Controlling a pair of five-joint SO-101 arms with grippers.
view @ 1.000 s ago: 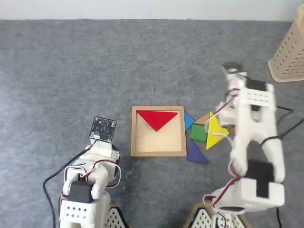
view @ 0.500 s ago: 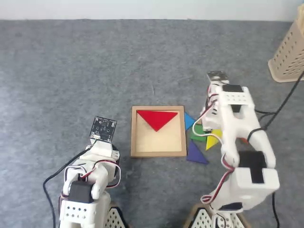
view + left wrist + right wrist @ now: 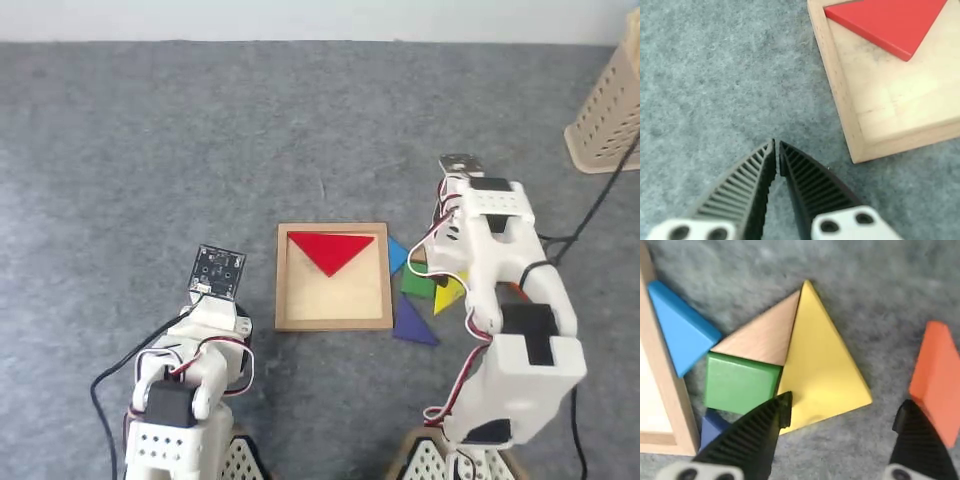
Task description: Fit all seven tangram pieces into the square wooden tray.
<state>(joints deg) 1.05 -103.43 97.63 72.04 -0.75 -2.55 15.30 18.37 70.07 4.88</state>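
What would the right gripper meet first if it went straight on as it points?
Most likely the yellow triangle: the right gripper is open over it, one fingertip above its edge beside the green square, the other by the orange piece, which it might clip; depth is unclear.

grey carpet (image 3: 150, 130), perforated wooden holder (image 3: 610, 110)

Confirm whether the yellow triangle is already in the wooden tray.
No, the yellow triangle lies outside the tray, beside the green square.
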